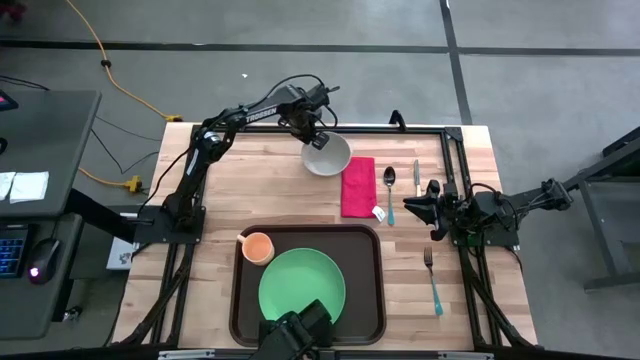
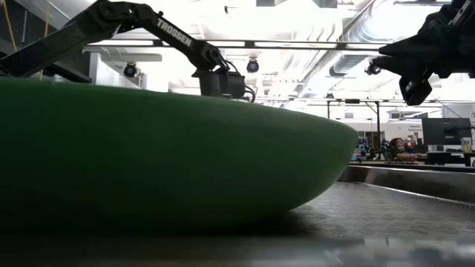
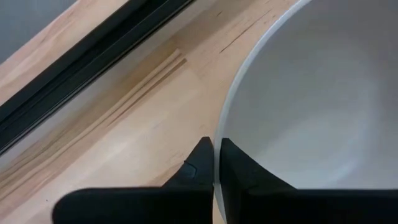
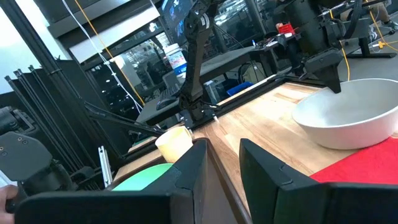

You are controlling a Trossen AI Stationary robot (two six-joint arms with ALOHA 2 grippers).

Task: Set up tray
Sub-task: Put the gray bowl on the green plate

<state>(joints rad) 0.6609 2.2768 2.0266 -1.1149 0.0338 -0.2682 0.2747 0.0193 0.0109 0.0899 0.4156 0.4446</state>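
A white bowl point(image 1: 328, 157) rests by its base on the wooden table, at the far middle. My left gripper point(image 1: 318, 141) stands over the bowl's far-left rim, shut on it. The dark brown tray point(image 1: 362, 250) lies at the near middle. On it sit a green plate point(image 1: 302, 285) and an orange cup point(image 1: 258, 247). My right gripper point(image 1: 412, 206) waits at the table's right side, level and open, with nothing between its fingers point(image 4: 193, 165). My left gripper point(image 3: 217, 144) has the bowl's rim point(image 3: 222, 118) pinched between its two fingers, one finger point(image 3: 239, 165) inside the bowl and one point(image 3: 200, 163) outside. The fingers come from above, pointing steeply down. The bowl sits upright on the table.
A red napkin point(image 1: 358, 187) lies right of the bowl, then a spoon point(image 1: 389, 190) and a knife point(image 1: 416, 175). A fork point(image 1: 432, 280) lies right of the tray. A black metal frame point(image 1: 440, 128) runs along the table's far and right edges.
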